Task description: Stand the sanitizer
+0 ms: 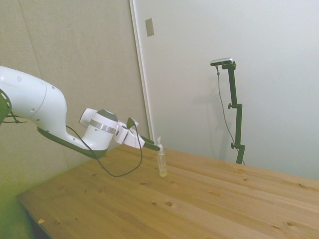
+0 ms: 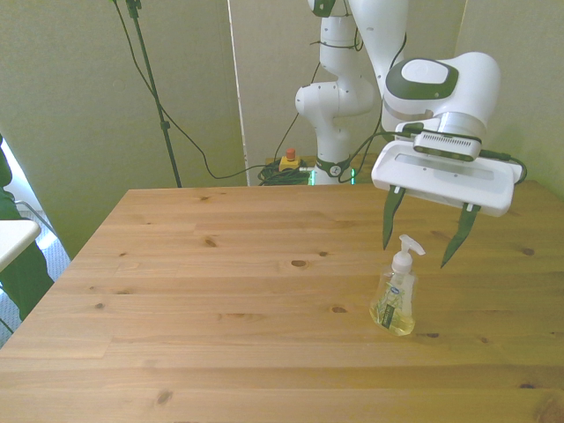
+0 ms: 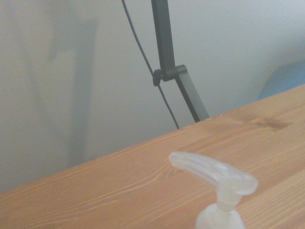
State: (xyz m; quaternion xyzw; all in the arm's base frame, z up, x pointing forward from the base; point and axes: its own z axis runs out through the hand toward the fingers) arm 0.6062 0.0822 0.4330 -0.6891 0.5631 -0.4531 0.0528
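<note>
Overall: 1 white robot arm, 1 small bottle and 1 wooden table, seen in 3 views.
Arm: in the side view the white arm (image 1: pixel 45 112) enters at the left and slopes down toward the middle of the table, with a black cable looping under its wrist.
Gripper, side view: the gripper (image 1: pixel 155 146) sits at the arm's tip, level with the bottle's pump head and overlapping it in this view; contact cannot be judged here.
Table: the wooden table (image 1: pixel 209 199) fills the lower part of the side view, pale planks with dark knots.
Sanitizer, front view: the sanitizer (image 2: pixel 394 300) stands upright on the table (image 2: pixel 220 300), toward the front view's right, a clear bottle of pale yellowish liquid with a white label and white pump head.
Gripper, front view: the gripper (image 2: pixel 424 236) hangs above the bottle with its 2 dark fingers (image 2: pixel 389 220) spread wide, 1 on each side of the pump head and not touching it; it holds nothing.
Wrist view: the translucent white pump head of the sanitizer (image 3: pixel 214 176) appears close and blurred, with wood grain of the table (image 3: pixel 95 195) behind it and a pale wall beyond.
</note>
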